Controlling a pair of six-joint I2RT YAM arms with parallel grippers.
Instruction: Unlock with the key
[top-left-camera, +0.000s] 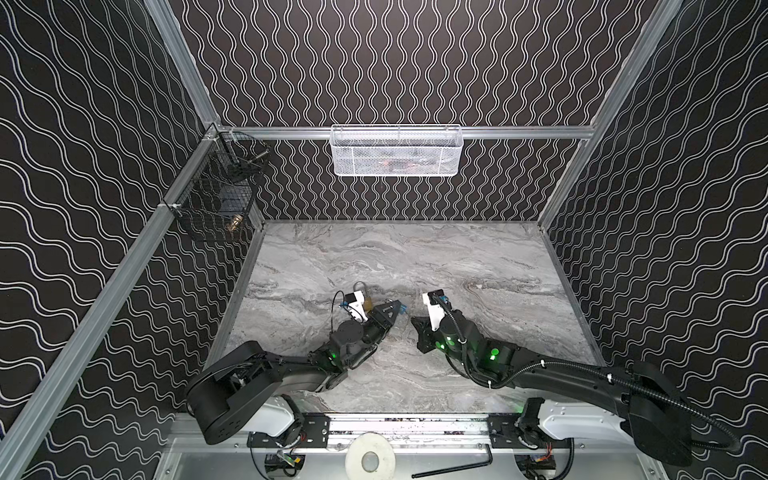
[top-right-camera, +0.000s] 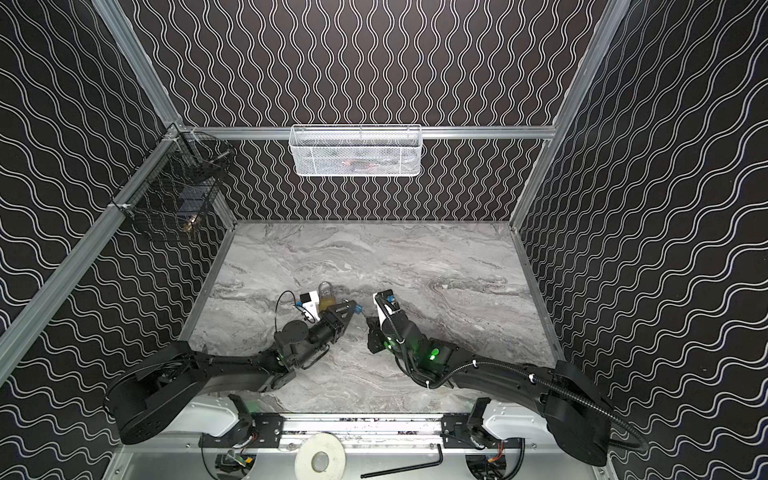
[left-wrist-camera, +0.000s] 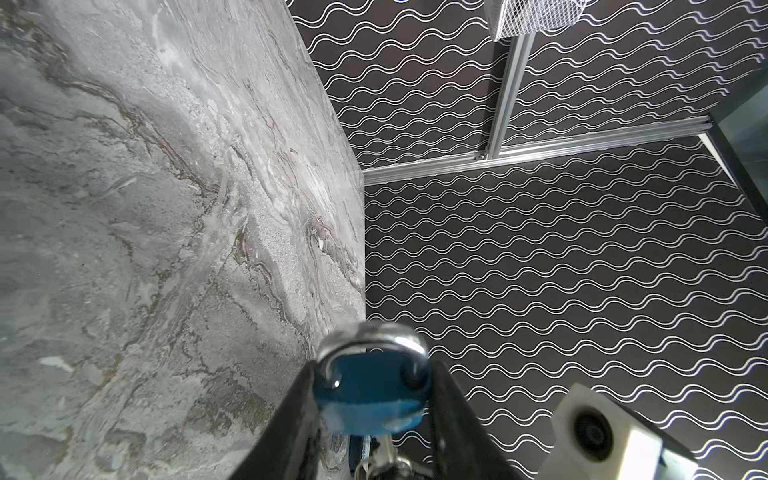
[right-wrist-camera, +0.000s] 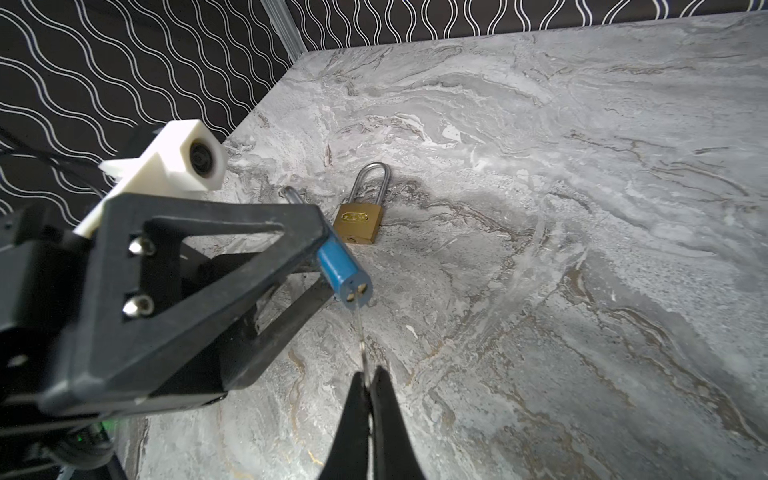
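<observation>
Black walls (top-left-camera: 415, 62), white wavy lines all over. The table (top-left-camera: 415, 257) is grey marble with darker veins running through. Here's the blue lock (right-wrist-camera: 344, 270) with a silver shackle, the key (right-wrist-camera: 363, 353) silvery, and the brass lock (right-wrist-camera: 360, 222) gold with a silver shackle. White mesh basket (top-left-camera: 395, 151), black wire basket (top-left-camera: 216, 199). Left arm (top-left-camera: 266, 374) black, right arm (top-left-camera: 573, 372) black, green lights glowing.

The counter (right-wrist-camera: 540, 208) looks like smooth, faintly glossy grey marble. The brass padlock (right-wrist-camera: 360, 222) has a brushed body and shiny steel shackle; the blue padlock (right-wrist-camera: 345, 276) wears a scuffed painted coat; the key (right-wrist-camera: 362, 347) is thin bare metal. The left pincer (right-wrist-camera: 327, 261) and right pincer (right-wrist-camera: 368, 380) are matt black plastic.
</observation>
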